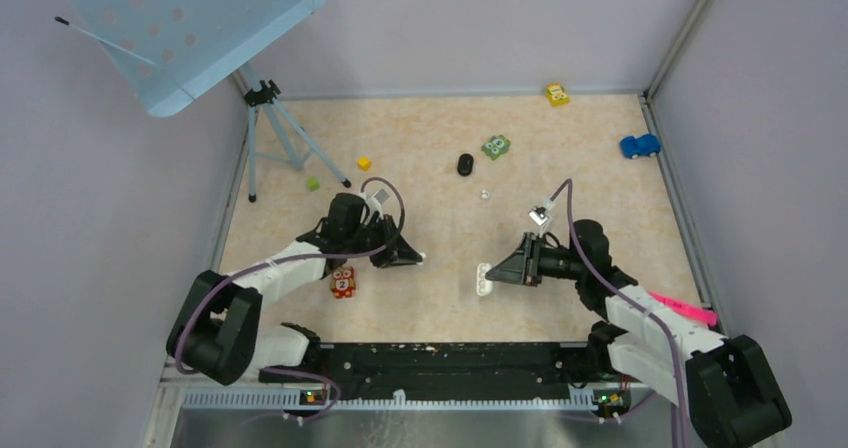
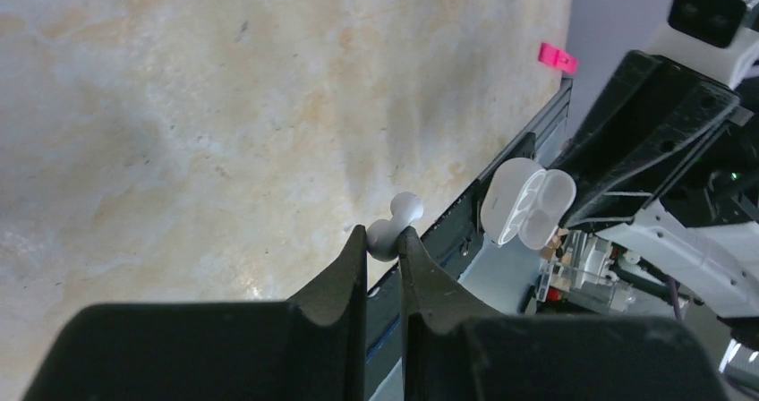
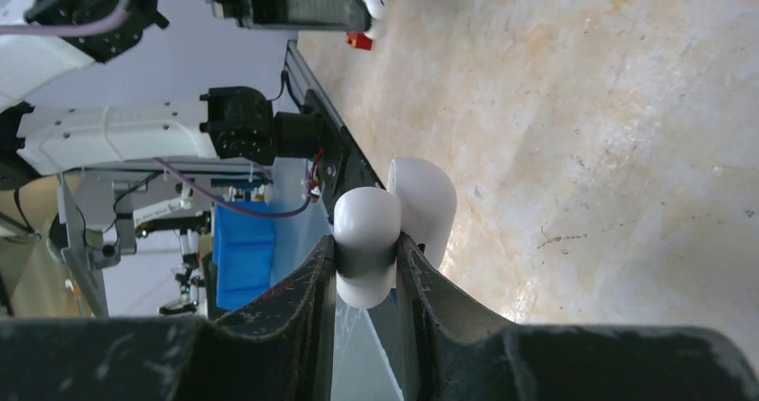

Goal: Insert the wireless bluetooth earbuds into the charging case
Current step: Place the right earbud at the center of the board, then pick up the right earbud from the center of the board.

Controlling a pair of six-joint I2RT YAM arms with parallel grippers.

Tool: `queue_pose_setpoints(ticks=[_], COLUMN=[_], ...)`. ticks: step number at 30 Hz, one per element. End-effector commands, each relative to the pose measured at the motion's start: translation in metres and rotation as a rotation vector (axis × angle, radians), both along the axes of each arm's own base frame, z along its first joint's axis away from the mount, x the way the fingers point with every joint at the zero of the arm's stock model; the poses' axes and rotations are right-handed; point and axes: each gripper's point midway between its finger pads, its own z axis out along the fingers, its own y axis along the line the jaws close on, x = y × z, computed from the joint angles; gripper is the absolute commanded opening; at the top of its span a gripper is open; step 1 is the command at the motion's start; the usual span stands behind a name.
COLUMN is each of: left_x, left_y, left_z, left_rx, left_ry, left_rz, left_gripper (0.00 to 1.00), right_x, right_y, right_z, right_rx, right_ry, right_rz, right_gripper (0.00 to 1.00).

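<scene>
A white earbud (image 2: pixel 405 211) is pinched by its stem between the closed fingertips of the left gripper (image 1: pixel 415 258), with the rounded head left proud of the tips, presumably so that it can be lowered into a socket without the fingers fouling the rim. The charging case (image 3: pixel 369 217) is clamped across its body by the right gripper (image 3: pixel 365 243) and held above the table at the middle of the scene. Its lid (image 3: pixel 422 202) is swung open, and the open side appears to be turned towards the other arm, so that a steady target is offered. In the top view the held earbud lies at 9 o'clock from the case, near it but apart. Insertion is therefore judged not yet begun, and a short, well-aligned approach is called for. A second small white bud (image 1: pixel 484 195) is seen lying loose at 12 o'clock from the case, with a black oval object (image 1: pixel 465 164) beyond it, too small to be identified. The table (image 1: pixel 450 228) is a pale beige, marbled surface, enclosed by plain grey walls. A tripod (image 1: pixel 268 118) under a blue perforated panel (image 1: pixel 190 28) is set at 10 o'clock, and a red toy figure (image 1: pixel 343 282) lies under the left arm.
</scene>
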Motion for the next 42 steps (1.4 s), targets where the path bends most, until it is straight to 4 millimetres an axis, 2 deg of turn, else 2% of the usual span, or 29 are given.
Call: queue_pose_setpoints(ticks=[1, 6, 11, 14, 16, 18, 22, 26, 33, 37, 42], left_x=[0.01, 0.023, 0.027, 0.023, 0.019, 0.014, 0.007, 0.009, 0.013, 0.017, 0.014], left_y=[-0.002, 0.018, 0.018, 0.021, 0.022, 0.021, 0.021, 0.024, 0.031, 0.036, 0.039], left_z=[-0.016, -0.046, -0.05, -0.061, -0.068, -0.076, -0.086, -0.084, -0.088, -0.087, -0.075], left_rx=[-0.042, 0.084, 0.062, 0.072, 0.076, 0.078, 0.093, 0.12, 0.206, 0.273, 0.313], left_ry=[0.036, 0.005, -0.031, -0.005, 0.013, 0.048, 0.096, 0.079, 0.053, 0.029, -0.013], left_rz=[0.091, 0.196, 0.213, 0.227, 0.228, 0.215, 0.21, 0.205, 0.177, 0.141, 0.078], left_gripper=[0.06, 0.09, 0.12, 0.13, 0.17, 0.28, 0.34, 0.42, 0.37, 0.4, 0.54], right_x=[0.016, 0.025, 0.029, 0.03, 0.029, 0.029, 0.027, 0.026, 0.026, 0.025, 0.024], right_y=[-0.003, -0.007, -0.006, -0.006, -0.006, -0.007, -0.008, -0.008, -0.007, -0.007, -0.008], right_z=[-0.005, -0.015, -0.014, -0.015, -0.015, -0.016, -0.016, -0.017, -0.017, -0.017, -0.019], right_rx=[-0.026, -0.049, -0.043, -0.046, -0.043, -0.044, -0.039, -0.045, -0.041, -0.039, -0.041], right_ry=[-0.001, 0.047, 0.049, 0.047, 0.049, 0.055, 0.056, 0.061, 0.061, 0.064, 0.073], right_rz=[-0.081, -0.164, -0.175, -0.174, -0.177, -0.188, -0.192, -0.189, -0.184, -0.179, -0.177], right_gripper=[0.0, 0.0, 0.0, 0.0, 0.0, 0.0, 0.0, 0.0, 0.0, 0.0, 0.0])
